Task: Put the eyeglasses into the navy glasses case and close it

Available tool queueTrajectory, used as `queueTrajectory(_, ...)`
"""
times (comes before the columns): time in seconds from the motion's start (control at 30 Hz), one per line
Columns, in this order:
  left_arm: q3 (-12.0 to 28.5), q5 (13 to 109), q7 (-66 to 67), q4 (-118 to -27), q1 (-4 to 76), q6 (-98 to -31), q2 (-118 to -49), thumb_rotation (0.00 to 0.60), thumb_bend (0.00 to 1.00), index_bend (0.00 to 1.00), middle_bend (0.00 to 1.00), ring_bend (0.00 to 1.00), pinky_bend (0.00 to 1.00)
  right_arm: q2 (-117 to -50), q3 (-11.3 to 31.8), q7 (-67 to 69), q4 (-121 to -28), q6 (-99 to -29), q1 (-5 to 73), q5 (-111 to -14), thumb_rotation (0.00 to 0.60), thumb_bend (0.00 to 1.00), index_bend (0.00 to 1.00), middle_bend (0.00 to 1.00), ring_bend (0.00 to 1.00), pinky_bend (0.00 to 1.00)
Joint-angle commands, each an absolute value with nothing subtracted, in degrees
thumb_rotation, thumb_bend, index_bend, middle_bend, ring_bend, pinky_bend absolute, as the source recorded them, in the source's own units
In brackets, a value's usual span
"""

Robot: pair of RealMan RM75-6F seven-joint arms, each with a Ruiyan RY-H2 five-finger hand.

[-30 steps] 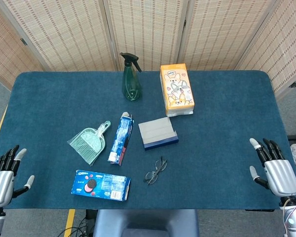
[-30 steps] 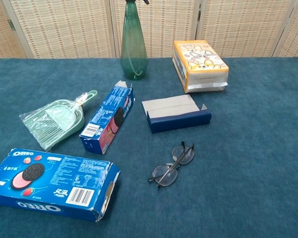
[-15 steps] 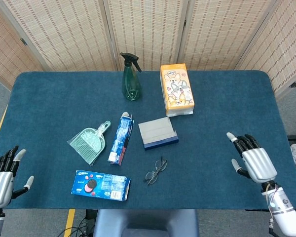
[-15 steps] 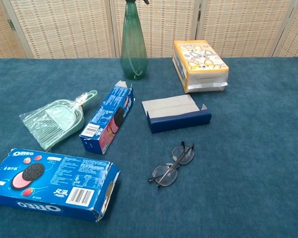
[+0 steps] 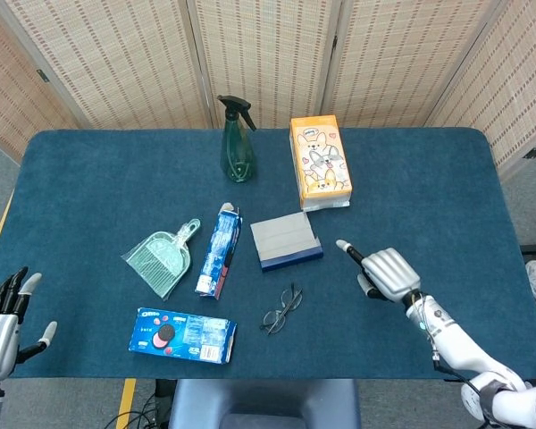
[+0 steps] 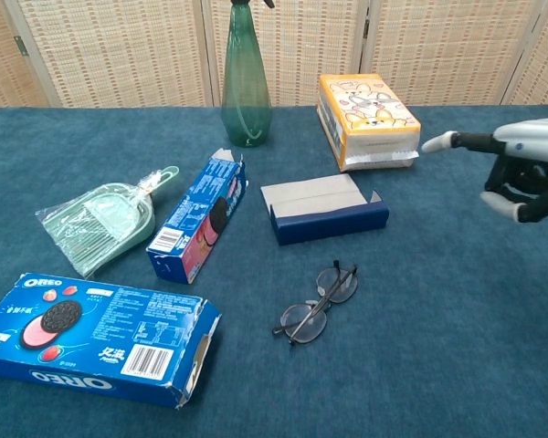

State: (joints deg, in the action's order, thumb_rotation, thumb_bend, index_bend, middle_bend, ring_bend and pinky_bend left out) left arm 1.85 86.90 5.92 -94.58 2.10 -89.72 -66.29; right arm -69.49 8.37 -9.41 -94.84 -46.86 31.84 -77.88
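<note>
The folded eyeglasses (image 5: 282, 308) (image 6: 317, 304) lie on the blue tablecloth near the front edge. The navy glasses case (image 5: 287, 240) (image 6: 322, 208) stands open just behind them, its grey lining showing. My right hand (image 5: 385, 271) (image 6: 521, 169) hovers above the table to the right of the glasses and the case, empty, with its fingers apart and one stretched toward the case. My left hand (image 5: 0, 323) hangs open off the front left corner of the table, seen only in the head view.
A green spray bottle (image 5: 236, 141) and an orange tissue box (image 5: 319, 164) stand behind the case. A blue biscuit box (image 5: 219, 250), a green dustpan set (image 5: 162, 258) and an Oreo box (image 5: 183, 335) lie left of the glasses.
My right hand has swept in from the table's right edge toward the centre, ending close to the case and glasses. My left hand has barely moved. The objects have not moved.
</note>
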Motion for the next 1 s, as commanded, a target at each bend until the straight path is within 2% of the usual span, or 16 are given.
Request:
queueTrajectory(0.03,1.82,86.76,5.85,-94.41,1.92,-89.81,-66.25,0.6,0.36,0.1,0.0,0.01,0.14,-73.43,10.05,-11.24,-91.07,-41.41,36.48,-73.03,0.6,0.8,0.05,0.98,1.0,0.99)
queueTrajectory(0.13,1.78,86.61,5.78,-94.32,1.7,-89.91,-66.13,0.6,0.36,0.1,0.0,0.01,0.14,-76.4,10.77,-13.27,-87.83,-37.8,40.16,-68.4,0.6,0.87,0.07,1.0,1.0,1.0)
queueTrajectory(0.33,1.79,86.36,5.62,-94.23,1.44,-89.94,-65.97,0.6,0.36,0.1,0.0,0.01,0.14,-80.27,10.25,-16.3,-84.02,-34.57,44.56,-62.5,0.6,0.92,0.1,1.0,1.0,1.0)
queueTrajectory(0.77,1.78,85.83,5.25,-93.64,1.0,-89.8,-65.97,0.6,0.36,0.1,0.0,0.01,0.14,-84.43,6.92,-21.31,-78.82,-33.1,50.52,-52.86,0.6,0.92,0.14,1.0,1.0,1.0)
queueTrajectory(1.0,1.86,86.03,5.06,-93.51,0.95,-89.91,-66.03,0.6,0.36,0.1,0.0,0.01,0.14,-81.96,4.38,-21.86,-81.79,-35.81,49.78,-51.99,0.6,0.92,0.23,1.0,1.0,1.0)
